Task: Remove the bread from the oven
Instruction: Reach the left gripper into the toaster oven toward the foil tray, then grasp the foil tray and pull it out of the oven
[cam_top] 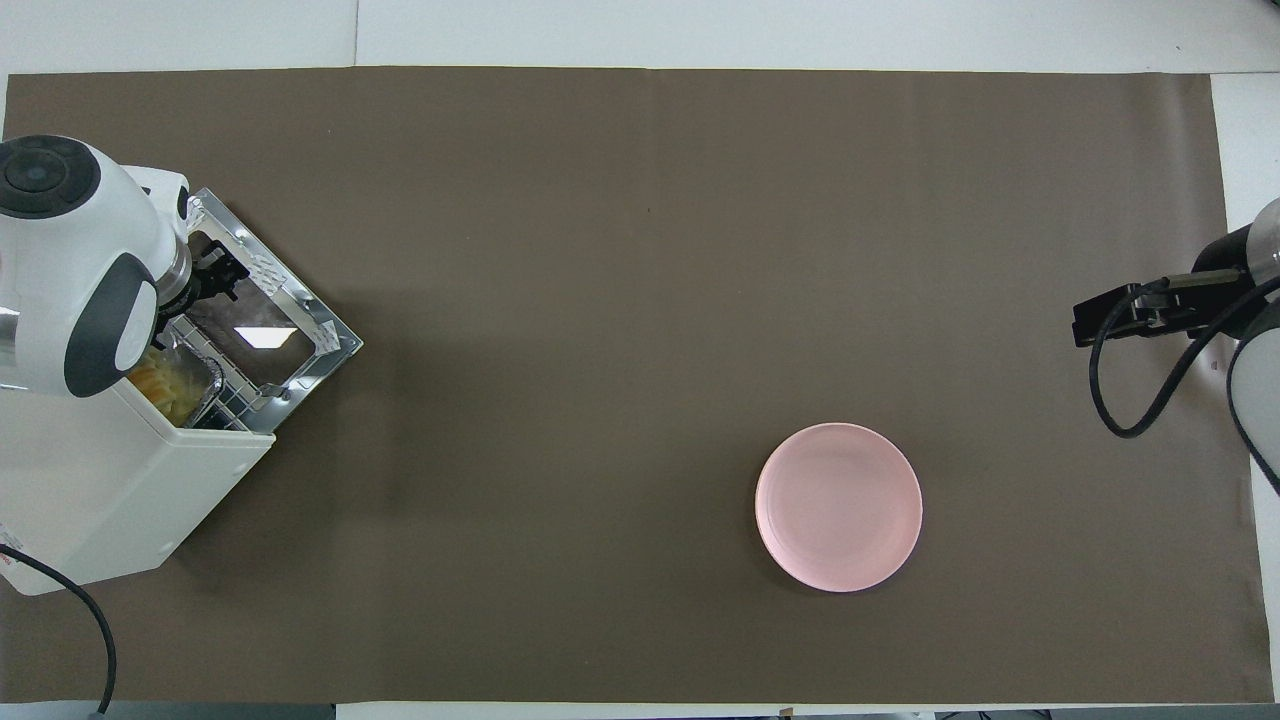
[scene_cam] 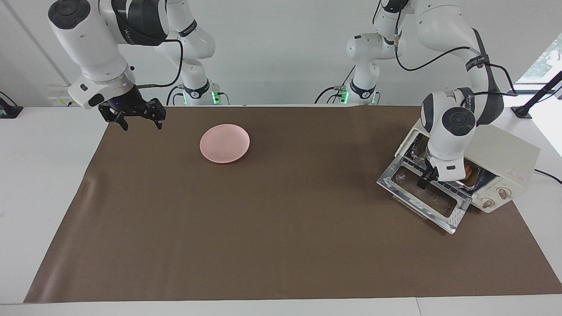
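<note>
The cream-white oven [scene_cam: 511, 151] stands at the left arm's end of the table, its glass door [scene_cam: 423, 197] dropped open. The golden bread [scene_cam: 469, 169] lies inside in a silver foil tray, mostly hidden by the left arm. In the overhead view the bread [cam_top: 163, 385] shows in the foil tray [cam_top: 212, 372] at the mouth of the oven [cam_top: 120, 490]. My left gripper [scene_cam: 427, 179] hangs over the open door at the oven's mouth, beside the tray; it also shows in the overhead view [cam_top: 218, 276]. My right gripper [scene_cam: 139, 121] is open and empty, and waits above the middle of the mat's edge at the right arm's end.
A round pink plate [scene_cam: 225, 143] sits on the brown mat [scene_cam: 281, 228] toward the right arm's end; it also shows in the overhead view [cam_top: 838, 506]. The open door [cam_top: 268, 335] juts out over the mat. A black cable runs from the oven.
</note>
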You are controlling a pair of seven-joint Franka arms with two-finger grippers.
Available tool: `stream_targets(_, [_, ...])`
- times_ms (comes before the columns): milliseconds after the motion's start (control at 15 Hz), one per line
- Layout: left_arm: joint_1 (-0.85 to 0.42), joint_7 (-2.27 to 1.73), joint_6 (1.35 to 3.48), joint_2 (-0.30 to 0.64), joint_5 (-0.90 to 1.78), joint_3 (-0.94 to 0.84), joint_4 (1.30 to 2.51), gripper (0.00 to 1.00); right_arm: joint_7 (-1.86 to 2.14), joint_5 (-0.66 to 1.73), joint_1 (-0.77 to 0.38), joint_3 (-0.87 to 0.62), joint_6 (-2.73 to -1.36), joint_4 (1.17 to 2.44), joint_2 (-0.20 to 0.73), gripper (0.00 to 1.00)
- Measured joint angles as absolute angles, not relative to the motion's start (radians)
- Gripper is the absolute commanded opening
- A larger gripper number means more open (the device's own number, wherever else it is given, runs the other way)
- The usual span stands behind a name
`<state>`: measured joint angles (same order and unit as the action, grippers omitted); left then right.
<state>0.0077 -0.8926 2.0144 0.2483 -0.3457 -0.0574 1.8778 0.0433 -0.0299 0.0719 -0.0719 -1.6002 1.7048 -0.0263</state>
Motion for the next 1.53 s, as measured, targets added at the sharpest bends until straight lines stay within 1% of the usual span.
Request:
stream_targets(66, [0.008, -0.893, 2.015, 0.248, -0.346, -0.057, 1.878, 0.2, 0.043, -0.03, 0.072, -0.072, -1.6, 1.705, -0.026, 1.0])
stream_targets(133, [0.008, -0.892, 2.017, 0.248, -0.346, -0.057, 1.879, 0.0, 0.043, -0.03, 0.072, -0.072, -1.6, 1.705, -0.026, 1.0])
stream_targets(465, [0.013, -0.873, 2.023, 0.248, -0.347, -0.057, 1.879, 0.0, 0.043, -0.03, 0.072, -0.072, -1.6, 1.705, -0.026, 1.0])
stream_targets(665, [0.001, -0.792, 2.044, 0.249, -0.35, -0.067, 1.865, 0.0, 0.043, -0.03, 0.072, -0.072, -1.6, 1.705, -0.026, 1.0])
stream_targets(797, [-0.047, -0.759, 2.048, 0.254, -0.35, -0.074, 1.824, 0.0, 0.043, -0.03, 0.072, -0.072, -1.6, 1.705, -0.026, 1.0])
stream_targets(1130, [-0.231, -0.668, 2.049, 0.301, -0.346, -0.087, 1.7, 0.0, 0.043, -0.03, 0.072, -0.072, -1.6, 1.705, -0.026, 1.0])
stream_targets(1329, [-0.319, -0.599, 2.064, 0.321, -0.247, -0.088, 1.661, 0.0, 0.043, -0.03, 0.072, -0.072, -1.6, 1.705, -0.026, 1.0])
stream_targets(1528, [-0.375, -0.566, 2.076, 0.344, -0.183, -0.09, 1.625, 0.0, 0.043, -0.03, 0.072, -0.072, -1.6, 1.705, -0.026, 1.0])
